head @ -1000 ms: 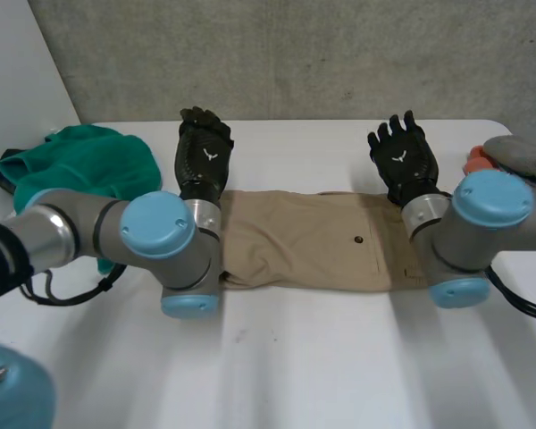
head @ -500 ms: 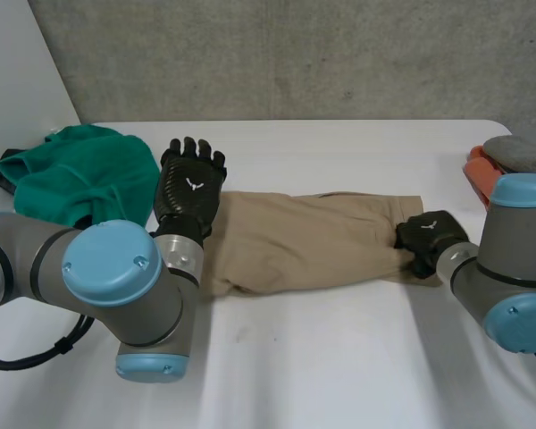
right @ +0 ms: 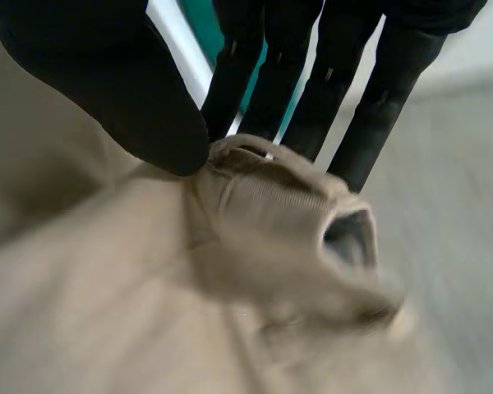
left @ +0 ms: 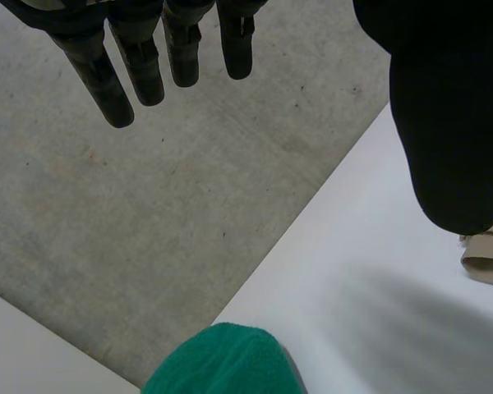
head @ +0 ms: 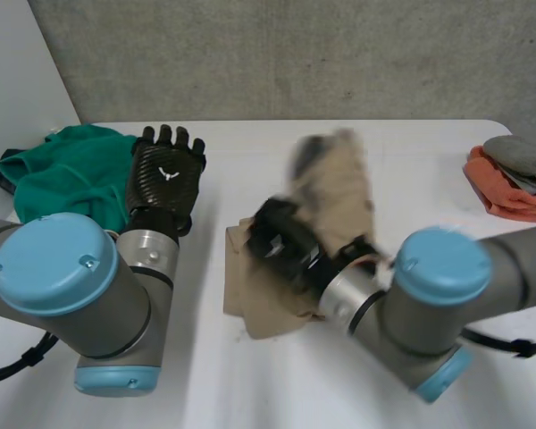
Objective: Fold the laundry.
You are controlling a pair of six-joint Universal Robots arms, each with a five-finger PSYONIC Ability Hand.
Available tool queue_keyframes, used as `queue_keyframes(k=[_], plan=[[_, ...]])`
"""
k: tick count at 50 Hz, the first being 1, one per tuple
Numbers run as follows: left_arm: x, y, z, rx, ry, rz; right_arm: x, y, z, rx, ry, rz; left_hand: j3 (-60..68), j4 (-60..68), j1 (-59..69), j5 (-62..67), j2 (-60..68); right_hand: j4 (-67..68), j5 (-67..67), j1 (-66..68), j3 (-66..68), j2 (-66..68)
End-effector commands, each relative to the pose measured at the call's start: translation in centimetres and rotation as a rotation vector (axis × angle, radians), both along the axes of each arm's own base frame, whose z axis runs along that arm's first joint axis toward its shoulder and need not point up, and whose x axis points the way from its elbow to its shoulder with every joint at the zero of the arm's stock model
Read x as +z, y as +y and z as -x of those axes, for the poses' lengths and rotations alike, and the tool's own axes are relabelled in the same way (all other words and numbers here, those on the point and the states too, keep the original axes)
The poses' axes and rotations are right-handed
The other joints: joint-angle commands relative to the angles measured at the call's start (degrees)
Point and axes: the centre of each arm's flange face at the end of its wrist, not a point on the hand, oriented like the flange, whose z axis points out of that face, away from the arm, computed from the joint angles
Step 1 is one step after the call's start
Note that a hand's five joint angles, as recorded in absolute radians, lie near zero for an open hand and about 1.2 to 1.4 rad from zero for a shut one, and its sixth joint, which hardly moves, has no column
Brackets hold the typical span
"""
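We see a tan garment crumpled near the middle of the table. One part lies flat, and the other end is raised and bunched, pinched in the right hand. A green cloth lies heaped at the left edge. At the right edge, a grey cloth rests on an orange cloth.

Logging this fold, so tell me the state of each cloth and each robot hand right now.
left robot hand: open, raised beside the green cloth.
right robot hand: shut on the tan garment.
tan garment: one end lifted, the rest bunched on the table.
green cloth: crumpled, unfolded.
orange cloth: lying under a grey cloth.
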Motion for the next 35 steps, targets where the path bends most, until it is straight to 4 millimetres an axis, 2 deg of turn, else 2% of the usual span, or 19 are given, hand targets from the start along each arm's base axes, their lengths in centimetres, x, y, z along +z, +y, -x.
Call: queue_keyframes(k=[1, 4, 7, 8, 11, 12, 15, 18, 22, 25, 27, 30, 35], plan=[[0.4, -0.3, -0.9, 0.025, 0.011, 0.003, -1.9, 2.8, -0.7, 0.147, 0.019, -0.094, -2.1, -1.5, -1.2, -2.7, -1.7, -1.0, 0.5, 14.8, -0.4, 0.8], [0.6, -0.3, -0.8, 0.021, 0.016, 0.007, -1.2, 2.4, -0.4, 0.101, -0.025, -0.166, -2.1, -1.5, -1.2, -2.7, -1.7, -58.8, -57.2, -42.9, -58.2, -56.9], [1.1, -0.5, -0.6, 0.016, 0.032, 0.022, 1.7, 1.1, 0.5, 0.044, -0.135, -0.241, -2.1, -1.5, -1.2, -2.7, -1.7, -58.8, -57.2, -42.9, -58.2, -56.9], [1.4, -0.6, -0.5, 0.012, 0.042, 0.028, 4.2, -0.3, 1.7, -0.014, -0.251, -0.316, -2.1, -1.5, -1.2, -2.7, -1.7, -58.8, -57.2, -42.9, -58.2, -56.9], [2.5, -0.8, 0.3, -0.031, 0.092, 0.051, 7.3, -1.9, 3.4, -0.06, -0.432, -0.471, -1.9, -1.3, -1.0, -2.4, -1.5, -58.8, -57.2, -42.9, -58.2, -56.9], [2.8, -0.9, 0.6, -0.045, 0.107, 0.055, 8.5, -3.1, 4.3, -0.084, -0.543, -0.576, -1.9, -1.3, -1.0, -2.4, -1.5, -58.8, -57.2, -42.9, -58.2, -56.9], [3.7, -0.8, 1.8, -0.119, 0.181, 0.053, 9.3, -4.4, 5.3, -0.101, -0.698, -0.8, -1.9, -1.3, -1.0, -2.4, -1.5, -58.8, -57.2, -42.9, -58.2, -56.9], [3.8, -0.5, 3.1, -0.199, 0.235, 0.013, 9.7, -5.3, 6.0, -0.135, -0.757, -0.892, -1.1, -0.4, -0.1, -1.6, -0.7, -58.8, -57.2, -42.9, -58.2, -56.9], [2.0, 0.1, 5.0, -0.271, 0.236, -0.116, 9.3, -6.7, 7.2, -0.237, -0.731, -0.969, -0.9, -0.3, 0.1, -1.4, -0.5, -58.8, -57.2, -42.9, -58.2, -56.9], [0.3, 0.3, 6.1, -0.283, 0.209, -0.234, 7.4, -7.8, 6.8, -0.315, -0.645, -1.047, -0.9, -0.3, 0.0, -1.4, -0.5, -58.8, -57.2, -42.9, -58.2, -56.9], [-0.9, 0.1, 6.3, -0.273, 0.185, -0.298, 5.7, -8.5, 6.4, -0.373, -0.561, -1.089, -0.9, -0.3, 0.0, -1.4, -0.5, -58.8, -57.2, -42.9, -58.2, -56.9], [-3.0, 0.3, 6.1, -0.242, 0.127, -0.418, 4.2, -9.5, 6.0, -0.428, -0.481, -1.091, -1.4, -0.8, -0.5, -1.9, -1.0, -58.8, -57.2, -42.9, -58.2, -56.9], [-5.3, 0.6, 5.3, -0.172, 0.047, -0.541, 1.8, -10.2, 5.3, -0.496, -0.386, -1.07, -1.1, -0.4, -0.1, -1.6, -0.7, -58.8, -57.2, -42.9, -58.2, -56.9]])
